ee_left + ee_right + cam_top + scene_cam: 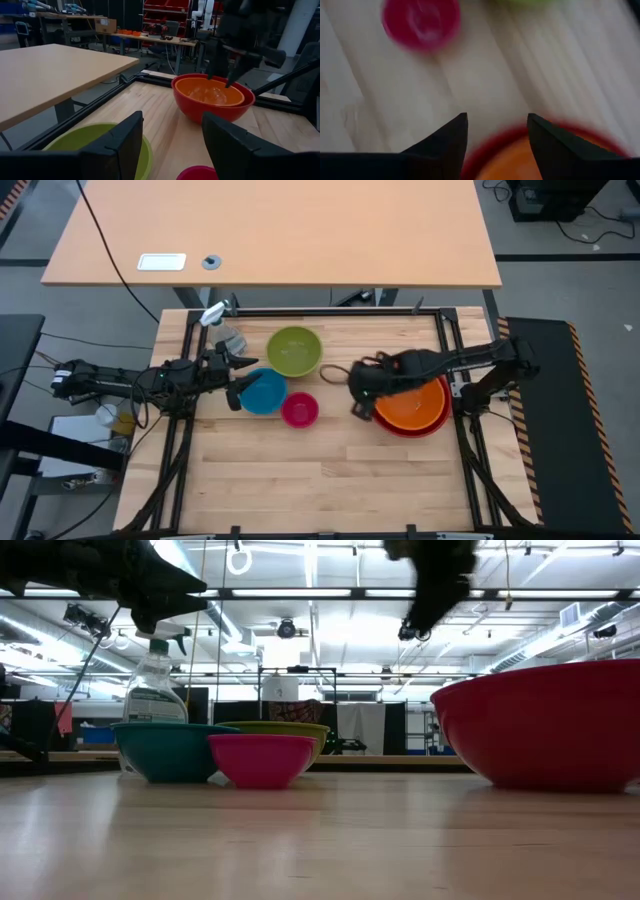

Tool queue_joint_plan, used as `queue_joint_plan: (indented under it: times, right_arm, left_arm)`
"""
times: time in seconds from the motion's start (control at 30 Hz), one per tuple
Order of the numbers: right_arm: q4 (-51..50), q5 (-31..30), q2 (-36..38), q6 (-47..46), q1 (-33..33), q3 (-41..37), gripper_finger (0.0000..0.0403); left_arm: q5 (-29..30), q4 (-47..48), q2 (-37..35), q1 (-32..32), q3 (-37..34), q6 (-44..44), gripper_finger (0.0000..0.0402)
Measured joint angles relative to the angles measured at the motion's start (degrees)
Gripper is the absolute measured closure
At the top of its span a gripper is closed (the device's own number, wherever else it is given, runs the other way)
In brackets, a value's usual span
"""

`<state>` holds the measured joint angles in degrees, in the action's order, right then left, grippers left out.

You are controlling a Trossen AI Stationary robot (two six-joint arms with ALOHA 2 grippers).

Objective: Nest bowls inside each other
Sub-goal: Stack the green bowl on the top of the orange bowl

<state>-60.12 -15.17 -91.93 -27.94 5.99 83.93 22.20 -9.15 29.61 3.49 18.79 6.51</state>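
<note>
Red bowl already cups the orange bowl, both just beneath the right gripper, whose jaws stand apart, empty. Green bowl comes next, well off toward the open left gripper; blue bowl probably lies under that.

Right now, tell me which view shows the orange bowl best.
The left wrist view: the orange bowl sits nested inside the red bowl. The high view shows it partly under the right arm, the right wrist view only an edge, the low view nothing.
</note>
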Motion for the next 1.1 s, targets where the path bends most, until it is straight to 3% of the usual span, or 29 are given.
queue_joint_plan:
  times: [0.33, 0.5, 0.63, 0.9, 1.1]
  right_arm:
    - [20.9, 0.9, -13.8, 33.0, -8.1, 3.3, 0.0201]
    - [26.0, 1.2, -20.3, 43.9, -11.2, 6.9, 0.0201]
    - [26.3, 5.6, -25.0, 48.7, -13.7, 9.8, 0.0201]
    - [26.0, 7.5, -30.4, 52.2, -16.0, 10.8, 0.0209]
    - [27.0, 3.9, -32.7, 53.7, -16.8, 10.8, 0.0269]
  left_arm:
    - [0.0, 1.1, 0.0, -0.3, 0.0, -0.2, 0.0194]
    - [0.0, 2.5, 0.0, -0.3, 0.0, -1.2, 0.0194]
    - [0.0, 3.0, 0.0, -0.3, 0.0, -1.4, 0.0194]
    - [0.0, 3.5, 0.0, -0.3, 0.0, -1.8, 0.0194]
    - [0.0, 3.4, 0.0, -0.3, 0.0, -1.8, 0.0194]
